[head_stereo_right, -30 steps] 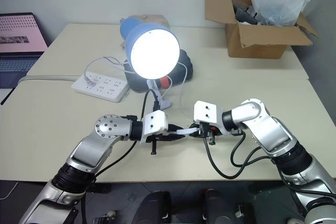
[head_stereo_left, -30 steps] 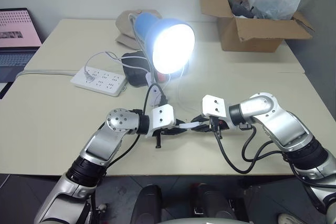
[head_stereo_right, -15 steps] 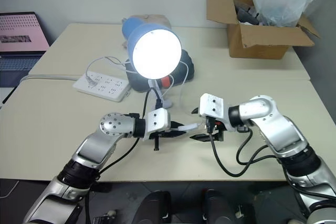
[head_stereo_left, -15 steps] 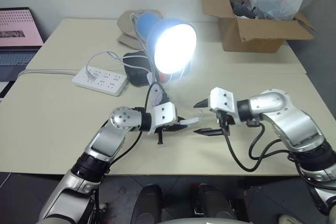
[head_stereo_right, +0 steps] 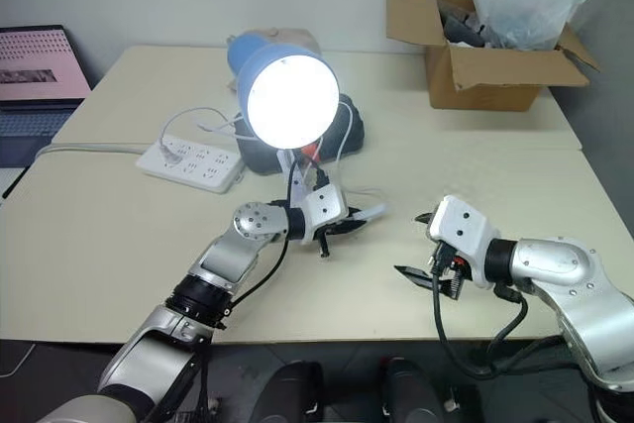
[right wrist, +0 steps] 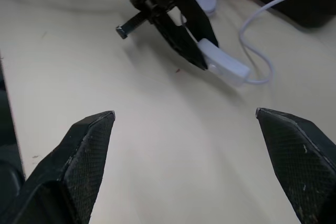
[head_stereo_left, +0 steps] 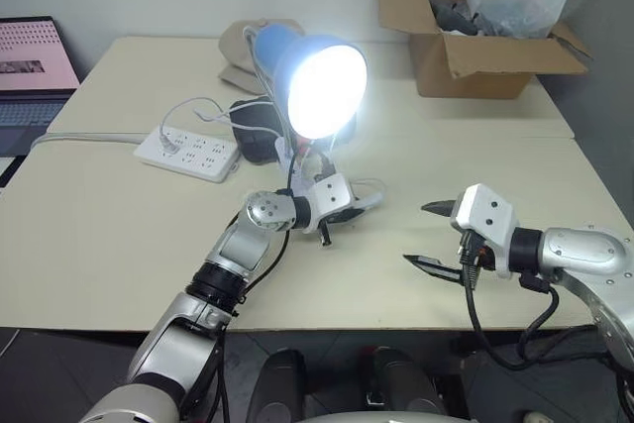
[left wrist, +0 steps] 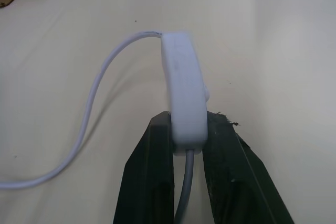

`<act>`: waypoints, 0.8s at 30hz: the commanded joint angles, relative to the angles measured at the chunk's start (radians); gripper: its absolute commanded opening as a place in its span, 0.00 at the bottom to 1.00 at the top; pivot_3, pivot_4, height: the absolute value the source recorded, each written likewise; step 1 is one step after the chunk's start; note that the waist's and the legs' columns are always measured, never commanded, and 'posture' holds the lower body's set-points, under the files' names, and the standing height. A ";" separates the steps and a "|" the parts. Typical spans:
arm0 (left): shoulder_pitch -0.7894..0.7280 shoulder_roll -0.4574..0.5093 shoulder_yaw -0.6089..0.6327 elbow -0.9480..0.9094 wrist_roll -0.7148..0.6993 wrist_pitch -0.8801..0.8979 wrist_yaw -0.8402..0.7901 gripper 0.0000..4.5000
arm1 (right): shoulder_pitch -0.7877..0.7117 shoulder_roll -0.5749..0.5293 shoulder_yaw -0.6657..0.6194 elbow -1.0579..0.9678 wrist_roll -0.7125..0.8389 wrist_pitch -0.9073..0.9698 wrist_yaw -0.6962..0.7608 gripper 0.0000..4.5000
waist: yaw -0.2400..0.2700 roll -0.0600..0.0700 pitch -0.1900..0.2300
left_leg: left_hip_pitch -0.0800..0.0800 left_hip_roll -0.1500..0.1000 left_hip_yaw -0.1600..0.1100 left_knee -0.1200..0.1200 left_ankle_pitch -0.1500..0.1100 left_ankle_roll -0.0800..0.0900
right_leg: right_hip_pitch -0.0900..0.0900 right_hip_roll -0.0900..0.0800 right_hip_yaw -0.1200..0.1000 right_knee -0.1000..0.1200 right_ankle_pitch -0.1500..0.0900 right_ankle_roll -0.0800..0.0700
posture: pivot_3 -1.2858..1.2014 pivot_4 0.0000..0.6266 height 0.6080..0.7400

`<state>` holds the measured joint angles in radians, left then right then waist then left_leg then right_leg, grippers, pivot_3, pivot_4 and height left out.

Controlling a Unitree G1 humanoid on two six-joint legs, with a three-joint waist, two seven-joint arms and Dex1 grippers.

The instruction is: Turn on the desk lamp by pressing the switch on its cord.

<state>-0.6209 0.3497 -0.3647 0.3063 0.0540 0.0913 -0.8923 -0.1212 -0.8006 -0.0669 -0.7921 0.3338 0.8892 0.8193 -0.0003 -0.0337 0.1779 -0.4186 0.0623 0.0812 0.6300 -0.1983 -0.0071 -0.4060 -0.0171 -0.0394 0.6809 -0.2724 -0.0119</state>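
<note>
We see the lamp (head_stereo_left: 315, 81) lit at upper centre. Left hand (left wrist: 186, 145) is clamped on the switch (left wrist: 182, 93) mid-frame; right hand (head_stereo_left: 428, 235), fingers wide apart, hangs lower right. Pressing looks done; next we release the switch onto the surface (head_stereo_left: 119, 235).

You're in an office or lab: pale tables (head_stereo_left: 119, 245) pushed together, a laptop (head_stereo_left: 35, 71) at nine o'clock, a power strip (head_stereo_left: 188, 153), an open cardboard box (head_stereo_left: 475, 47) at one o'clock.
</note>
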 commanded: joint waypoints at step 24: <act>0.636 0.281 0.524 -0.785 -0.432 0.378 0.005 0.86 | 0.230 0.016 -0.191 0.185 0.010 -0.485 0.030 1.00 | 0.005 -0.001 -0.001 | 0.002 0.000 -0.001 0.000 0.000 0.000 | 0.001 -0.001 0.000 -0.001 -0.002 -0.003 | 0.52 0.24 1.00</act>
<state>-0.0017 0.6137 0.0841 -0.4275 -0.3208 0.4357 -0.9061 0.1037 -0.7937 -0.2182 -0.6172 0.3321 0.4628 0.8426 0.0048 -0.0347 0.1773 -0.4162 0.0631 0.0804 0.6299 -0.1983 -0.0071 -0.4043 -0.0180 -0.0397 0.6798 -0.2747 -0.0158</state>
